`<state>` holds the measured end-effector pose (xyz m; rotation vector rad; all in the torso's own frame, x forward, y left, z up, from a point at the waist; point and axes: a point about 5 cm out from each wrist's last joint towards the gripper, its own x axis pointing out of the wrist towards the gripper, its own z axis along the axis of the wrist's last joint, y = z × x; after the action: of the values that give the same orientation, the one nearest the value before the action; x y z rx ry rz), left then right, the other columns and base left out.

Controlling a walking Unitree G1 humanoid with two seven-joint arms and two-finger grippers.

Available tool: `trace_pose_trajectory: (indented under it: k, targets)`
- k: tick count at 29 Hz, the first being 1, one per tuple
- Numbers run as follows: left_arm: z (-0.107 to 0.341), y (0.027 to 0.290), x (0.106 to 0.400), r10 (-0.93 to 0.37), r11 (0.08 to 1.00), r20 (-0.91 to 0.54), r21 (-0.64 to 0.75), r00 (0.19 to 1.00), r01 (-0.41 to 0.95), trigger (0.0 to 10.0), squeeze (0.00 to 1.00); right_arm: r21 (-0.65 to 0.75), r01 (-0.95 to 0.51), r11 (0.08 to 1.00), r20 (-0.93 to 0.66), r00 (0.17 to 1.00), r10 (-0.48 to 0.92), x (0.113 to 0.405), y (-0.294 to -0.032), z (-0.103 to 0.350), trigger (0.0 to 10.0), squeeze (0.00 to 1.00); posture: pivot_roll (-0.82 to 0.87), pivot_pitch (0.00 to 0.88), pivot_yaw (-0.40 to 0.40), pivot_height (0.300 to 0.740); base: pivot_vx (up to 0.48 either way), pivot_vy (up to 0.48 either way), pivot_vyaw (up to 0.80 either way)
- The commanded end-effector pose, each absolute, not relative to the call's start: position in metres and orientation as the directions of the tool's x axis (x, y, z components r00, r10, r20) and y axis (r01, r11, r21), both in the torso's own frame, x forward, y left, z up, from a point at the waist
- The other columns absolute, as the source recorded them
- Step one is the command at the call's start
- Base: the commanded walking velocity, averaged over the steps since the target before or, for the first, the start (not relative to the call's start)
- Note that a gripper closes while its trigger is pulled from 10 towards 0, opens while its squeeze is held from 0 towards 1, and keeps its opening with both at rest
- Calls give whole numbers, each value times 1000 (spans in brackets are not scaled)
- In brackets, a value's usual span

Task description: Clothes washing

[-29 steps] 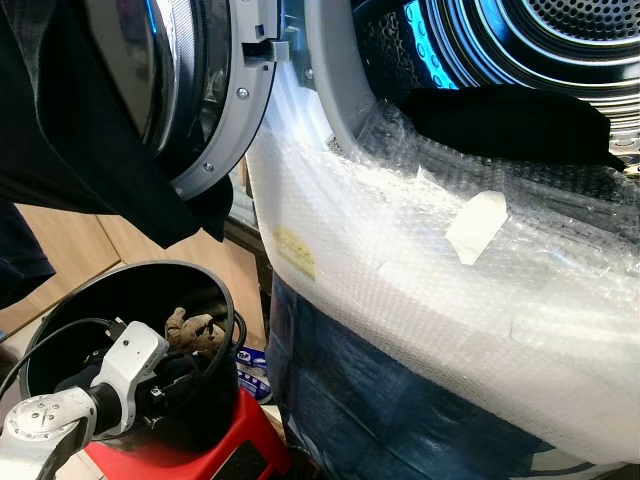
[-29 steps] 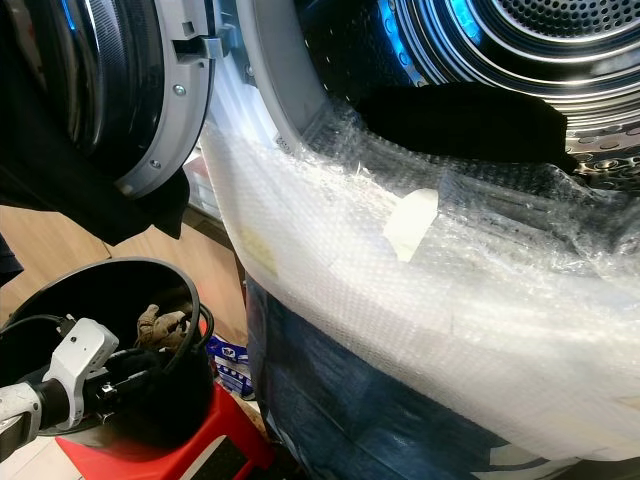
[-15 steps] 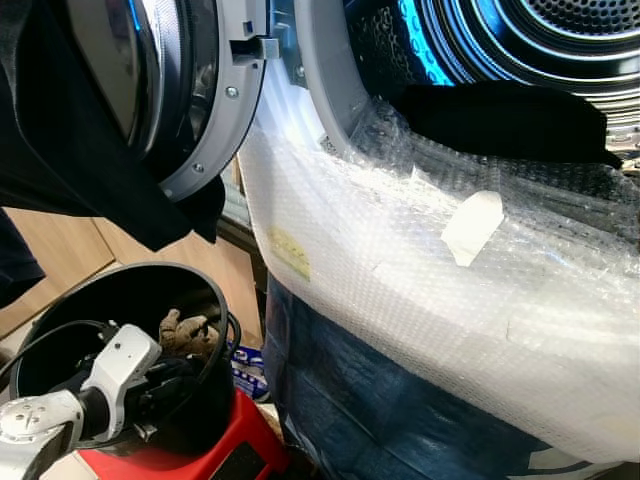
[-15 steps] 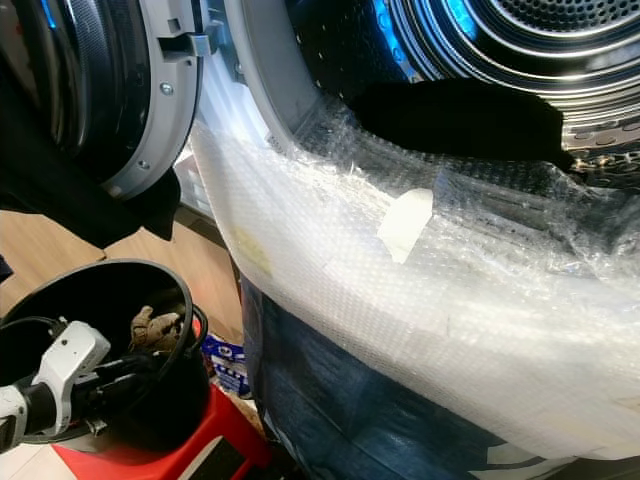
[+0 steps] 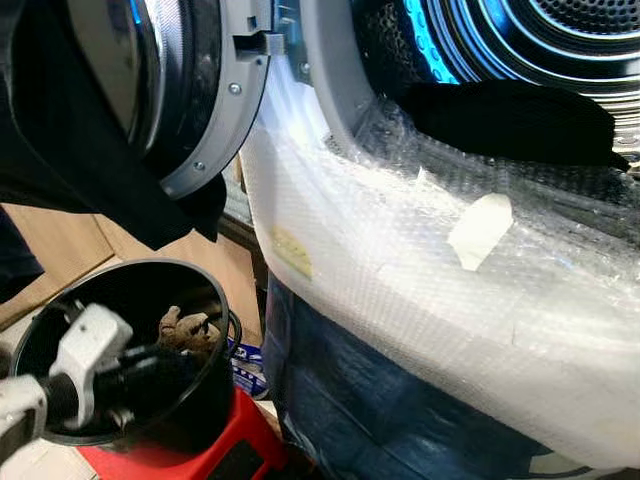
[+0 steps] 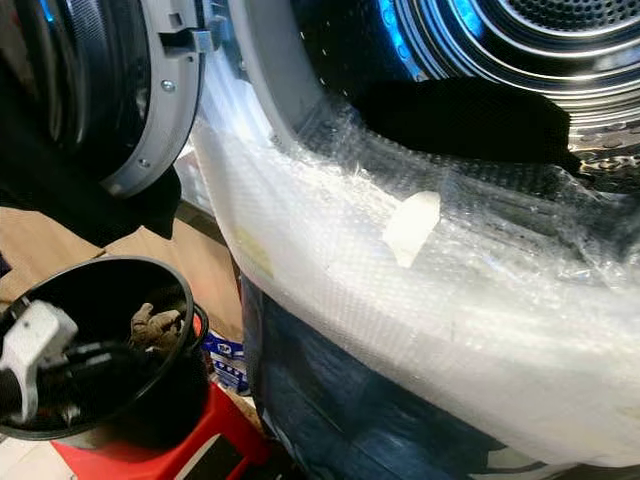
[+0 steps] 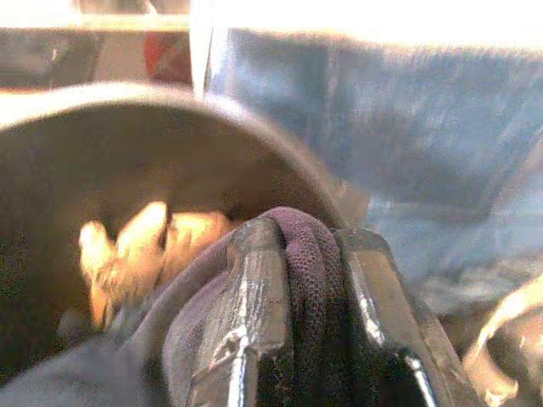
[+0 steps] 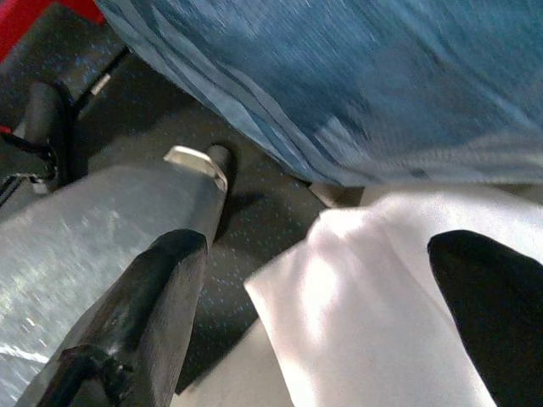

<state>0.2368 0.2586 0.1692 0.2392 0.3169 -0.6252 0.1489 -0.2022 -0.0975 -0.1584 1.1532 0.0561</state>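
Left gripper (image 7: 301, 280): it is down inside the black bucket (image 5: 205, 395), with its two black fingers (image 7: 254, 297) squeezed tight on a fold of dark cloth (image 7: 301, 254).
Dark cloth: it bulges up between the fingers and lies in the bucket, just beside a small tan toy (image 5: 185, 328).
Left arm: its white wrist (image 5: 85, 345) sits over the bucket's near rim. It has risen a bit and moved more to the robot's left than a second ago.
Bucket: it stands on a red stool (image 5: 215, 450), next to the washer's front.
Washer: its door (image 5: 205, 90) hangs open to the left. The drum (image 5: 520, 40) glows blue inside.
Black garment (image 5: 510, 120): it lies across the lip of the drum opening, the same place as before.
Bubble wrap (image 5: 400, 260): it covers the washer's front, with a strip of pale tape (image 5: 480, 230) stuck on it.
Another dark cloth (image 5: 70, 160): it hangs over the open door.
Right gripper (image 8: 339, 314): its fingers are wide apart and hold nothing. It hangs low by a blue cover (image 8: 365, 76), above what looks like white cloth (image 8: 373, 305), though the picture is blurry.
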Motion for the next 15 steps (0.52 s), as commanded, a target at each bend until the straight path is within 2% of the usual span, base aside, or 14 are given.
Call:
trace_pose_trajectory:
  k: [1,4,6,7,11,14,15]
  targets:
    - [183,248,238,-588,758,-292,124,754,640,0,0,-92,-125,988,-919,393,-36,145,-202,-99,10000,0,124,132,-45,740,0,0,0]
    - [197,231,245,-645,730,-213,114,734,674,0,0,-93,-100,991,-909,414,-44,150,-202,-97,10000,0,113,132,-40,740,0,0,0]
    - [206,215,250,-702,683,-174,110,691,722,0,0,-94,-96,991,-906,421,-45,152,-202,-97,10000,0,111,125,-39,740,0,0,0]
    - [206,215,250,-702,683,-174,110,691,722,0,0,-94,-96,991,-906,421,-45,152,-202,-97,10000,0,111,125,-39,740,0,0,0]
    - [210,188,261,-779,593,-159,130,607,795,0,0,-91,-97,991,-905,423,-42,152,-200,-97,10000,0,113,128,-41,740,0,0,0]
    - [216,164,266,-848,495,-140,137,512,858,0,0,-87,-92,992,-901,431,-39,154,-199,-96,10000,0,105,129,-39,740,0,0,0]
    - [219,149,269,-883,435,-130,136,451,890,0,0,-86,-90,992,-899,437,-38,155,-198,-96,10000,0,98,125,-34,740,0,0,0]
